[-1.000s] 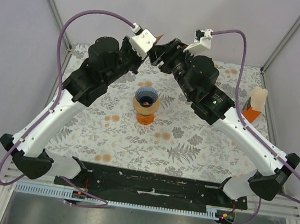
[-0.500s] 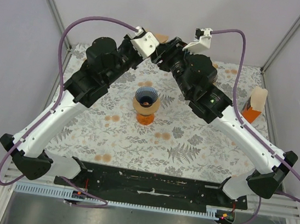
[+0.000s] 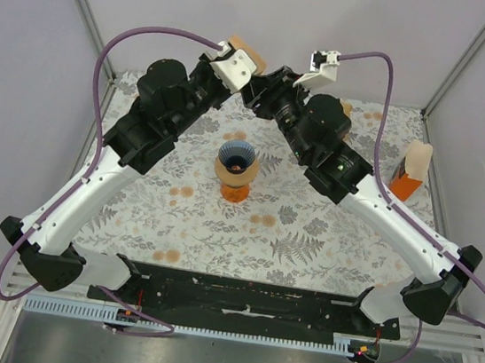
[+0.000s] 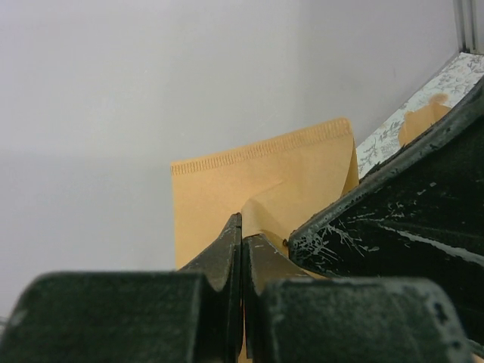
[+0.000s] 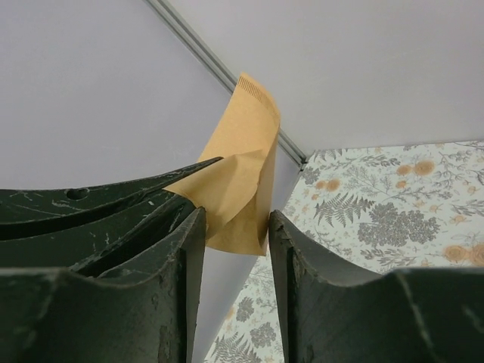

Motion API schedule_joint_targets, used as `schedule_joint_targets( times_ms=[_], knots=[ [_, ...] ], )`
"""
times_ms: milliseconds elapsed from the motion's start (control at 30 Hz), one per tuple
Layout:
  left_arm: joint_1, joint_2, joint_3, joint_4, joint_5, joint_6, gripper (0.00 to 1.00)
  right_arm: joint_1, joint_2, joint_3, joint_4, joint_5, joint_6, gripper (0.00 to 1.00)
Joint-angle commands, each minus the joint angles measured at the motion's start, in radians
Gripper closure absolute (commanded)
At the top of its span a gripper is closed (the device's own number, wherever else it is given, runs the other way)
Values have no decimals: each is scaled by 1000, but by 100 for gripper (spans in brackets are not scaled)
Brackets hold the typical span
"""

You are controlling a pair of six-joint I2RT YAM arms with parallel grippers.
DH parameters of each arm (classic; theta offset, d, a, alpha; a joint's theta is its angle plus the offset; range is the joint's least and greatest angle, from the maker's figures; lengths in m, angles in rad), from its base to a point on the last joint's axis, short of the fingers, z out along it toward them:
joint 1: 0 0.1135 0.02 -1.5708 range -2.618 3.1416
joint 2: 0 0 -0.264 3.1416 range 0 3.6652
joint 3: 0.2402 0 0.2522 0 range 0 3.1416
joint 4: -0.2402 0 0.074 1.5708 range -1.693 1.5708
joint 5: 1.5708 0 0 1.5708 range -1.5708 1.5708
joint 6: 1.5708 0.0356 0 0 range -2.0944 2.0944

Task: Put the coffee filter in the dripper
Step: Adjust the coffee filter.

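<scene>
Starting with the top external view: over the last second the left gripper (image 3: 242, 68) has carried the coffee filter (image 3: 246, 53) up and back. More of the brown paper now shows above the far edge of the table (image 3: 307, 235), about midway along it. The right gripper (image 3: 257, 88) has hardly moved, and its jaws have narrowed. Judgement: the filter is being taken up or spread between the two grippers and has not yet been lowered. The dripper (image 3: 237, 165) stands at the table centre, well apart from the filter and without it. Both arms reach forward and inward, and their wrists meet nose to nose over the far edge.

Left wrist view: the jaws of the left gripper (image 4: 242, 227) are pressed together on a fold at the lower part of the coffee filter (image 4: 257, 178). The paper stands upright above them with its crimped seam uppermost. A finger of the right gripper enters from the right. Whether it touches the paper cannot be told.

Right wrist view: the jaws of the right gripper (image 5: 236, 218) stand a narrow gap apart, one on each side of the lower edge of the coffee filter (image 5: 243, 162). The paper fills most of that gap, but no firm pinch shows.
</scene>
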State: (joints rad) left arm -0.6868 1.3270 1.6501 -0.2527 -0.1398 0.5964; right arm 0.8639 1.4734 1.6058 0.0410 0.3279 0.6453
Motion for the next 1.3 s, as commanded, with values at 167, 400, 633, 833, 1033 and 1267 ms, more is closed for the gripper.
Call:
schedule_joint_targets(
  times_ms=[167, 400, 633, 833, 1033, 1267],
  knots=[
    [0, 8, 66, 40, -29, -27, 98, -3, -42, -50, 76, -18, 19, 49],
    [-2, 1, 77, 0, 28, -75, 98, -3, -82, -126, 131, 30, 22, 46],
    [-2, -5, 63, -5, 49, -66, 98, -6, -64, -92, 158, 10, 7, 47],
    [-3, -12, 57, -20, 68, -66, 98, -9, 7, -1, 119, 23, 20, 57],
    [-3, -29, 30, -20, 62, -37, 98, -29, 51, 26, 134, 23, 71, 66],
    [-5, -22, 40, 65, -24, 71, 98, -37, 85, 60, 73, 79, 91, 100]
  ],
)
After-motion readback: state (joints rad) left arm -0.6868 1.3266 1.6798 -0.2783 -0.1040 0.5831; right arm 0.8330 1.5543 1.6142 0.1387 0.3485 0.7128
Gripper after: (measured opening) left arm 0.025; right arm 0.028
